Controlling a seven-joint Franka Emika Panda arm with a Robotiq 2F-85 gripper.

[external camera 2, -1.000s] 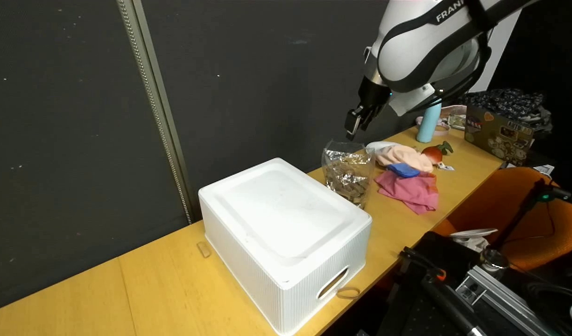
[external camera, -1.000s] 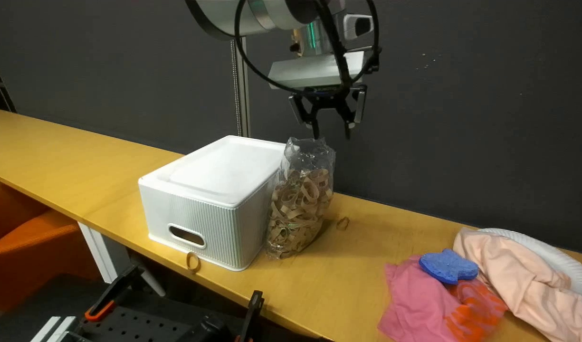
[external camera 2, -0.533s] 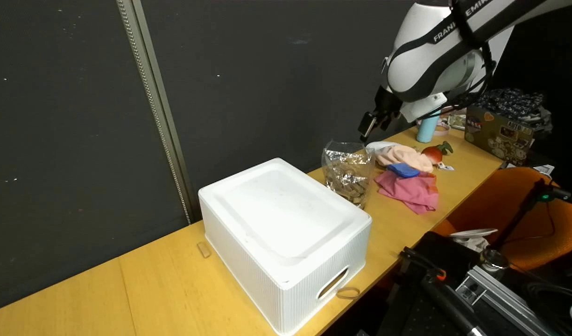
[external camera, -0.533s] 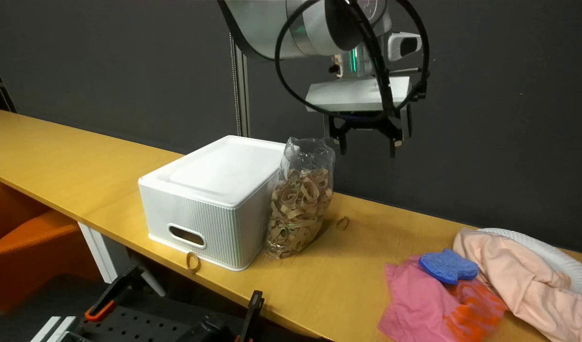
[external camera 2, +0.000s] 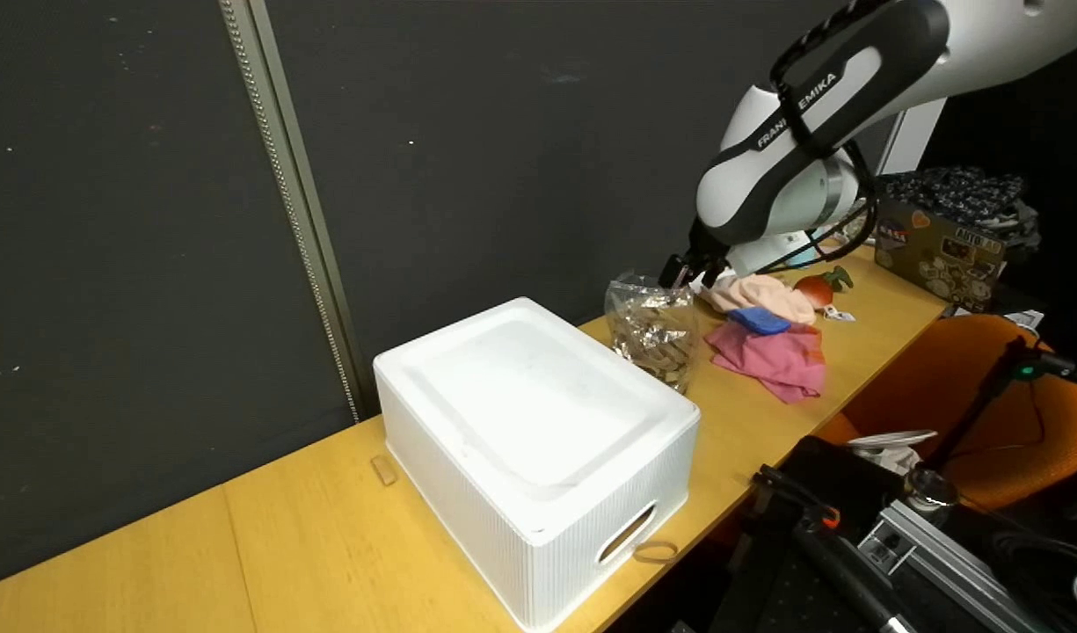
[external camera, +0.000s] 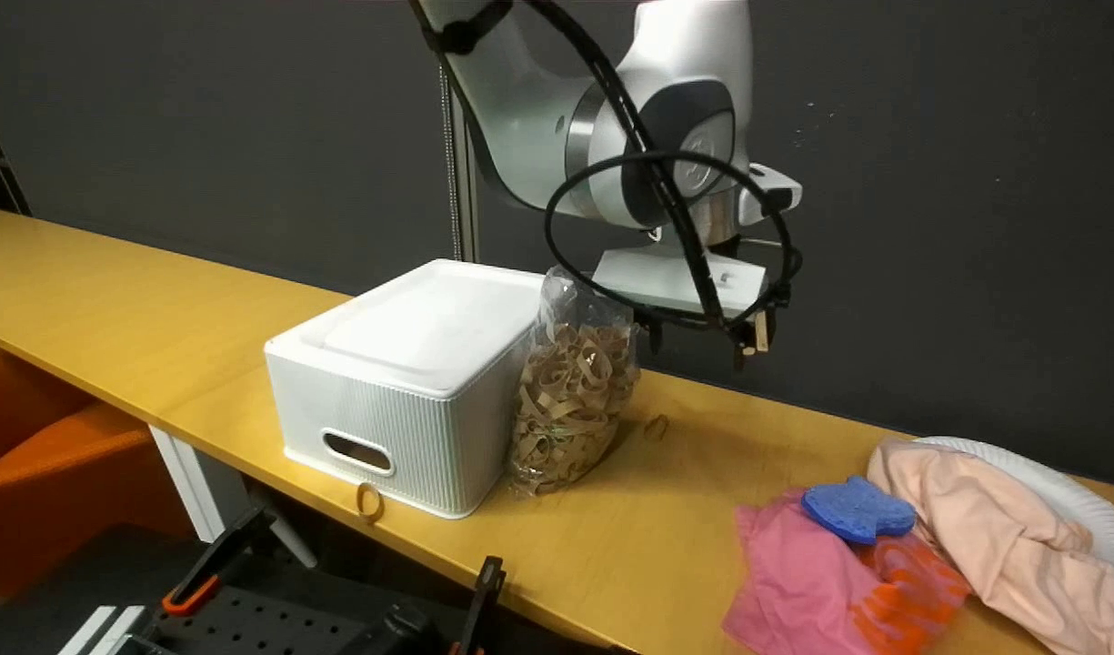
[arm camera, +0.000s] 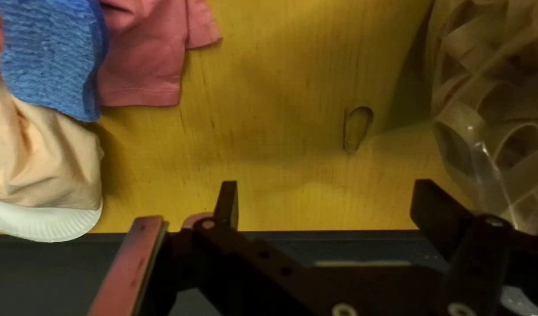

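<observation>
A: Your tool (arm camera: 328, 197) is spread wide, with nothing between its fingers (arm camera: 440, 215), and it hangs above the desk (arm camera: 269, 131).

B: In your wrist view, the loose tan band (arm camera: 369, 117) lies on the desk at one o'clock from the tool's middle, and the bag of bands (arm camera: 492, 109) stands farther out at two.

A: That bag is your main worry. Your finger at three o'clock overlaps it in that view, and I can't tell whether they touch. Swing that way and you could snag and topple it.

B: Or you might shove it into the white box (external camera: 411, 364), just beside it at nine o'clock in an exterior view.

A: Mind your height too. The band is thin and low: close over it too high and your fingers could slip past; press too low and they could jam on the desk.

B: And drifting toward six o'clock could scrape your tool along the dark wall (arm camera: 45, 272).

A: The blue sponge (arm camera: 49, 57) on the pink cloth (arm camera: 141, 74), at ten, looks safer, well apart.
</observation>
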